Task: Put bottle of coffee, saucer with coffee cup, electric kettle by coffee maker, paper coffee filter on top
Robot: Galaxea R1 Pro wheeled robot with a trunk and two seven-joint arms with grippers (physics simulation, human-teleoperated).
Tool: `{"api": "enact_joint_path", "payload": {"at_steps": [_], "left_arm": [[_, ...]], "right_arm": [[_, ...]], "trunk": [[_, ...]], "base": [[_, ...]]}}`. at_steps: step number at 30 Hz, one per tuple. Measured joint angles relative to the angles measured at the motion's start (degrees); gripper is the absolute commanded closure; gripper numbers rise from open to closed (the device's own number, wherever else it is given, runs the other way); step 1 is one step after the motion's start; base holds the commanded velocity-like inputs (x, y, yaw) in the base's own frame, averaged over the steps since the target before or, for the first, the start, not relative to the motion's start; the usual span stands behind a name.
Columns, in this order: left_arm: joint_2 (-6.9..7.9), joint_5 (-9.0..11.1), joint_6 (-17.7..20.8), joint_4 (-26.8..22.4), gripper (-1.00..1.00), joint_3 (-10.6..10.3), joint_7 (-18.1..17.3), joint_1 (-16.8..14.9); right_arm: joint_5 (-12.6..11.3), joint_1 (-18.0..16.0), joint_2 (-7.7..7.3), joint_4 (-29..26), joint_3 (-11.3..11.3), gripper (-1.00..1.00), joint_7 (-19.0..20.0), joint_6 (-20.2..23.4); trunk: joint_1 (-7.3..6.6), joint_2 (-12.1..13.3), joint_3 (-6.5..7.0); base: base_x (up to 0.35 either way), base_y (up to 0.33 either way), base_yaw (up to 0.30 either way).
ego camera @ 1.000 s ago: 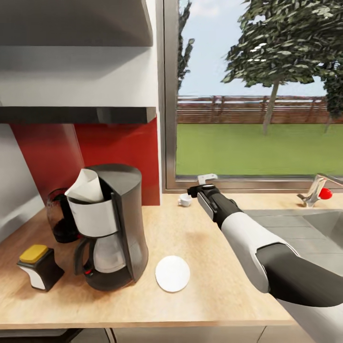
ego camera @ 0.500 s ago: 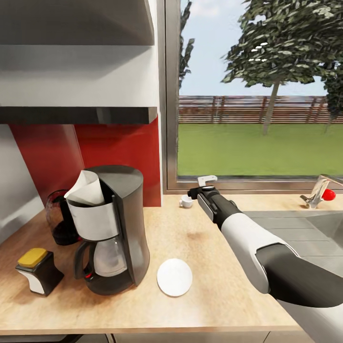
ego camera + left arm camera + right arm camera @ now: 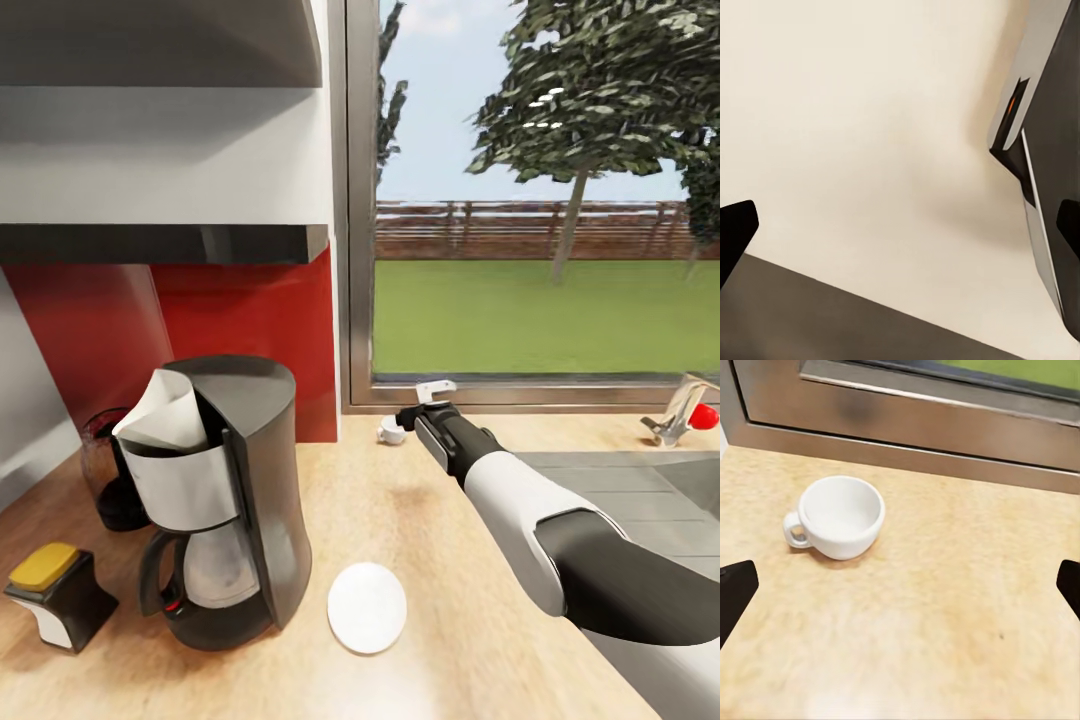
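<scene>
Filter, bottle and kettle are placed by the coffee maker (image 3: 215,500). Your right hand (image 3: 412,410), fingers apart, nears the coffee cup (image 3: 391,433); saucer (image 3: 367,607) waits empty at six o'clock.

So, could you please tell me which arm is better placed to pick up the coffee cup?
The right. Its claw is already stretched out to the coffee cup by the window, open, with the cup upright just ahead. The left wrist view faces a cream surface, not the cup.
</scene>
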Motion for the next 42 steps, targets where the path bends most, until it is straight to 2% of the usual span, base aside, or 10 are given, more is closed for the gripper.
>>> {"api": "enact_joint_path", "payload": {"at_steps": [42], "left_arm": [[-0.08,0.00,0.07,0.11,-1.00,0.11,0.07,0.07]], "right_arm": [[0.01,0.08,0.00,0.26,-0.06,-1.00,-0.09,-0.09]], "trunk": [[0.01,0.00,0.00]], "base": [[0.054,0.000,0.000]]}}
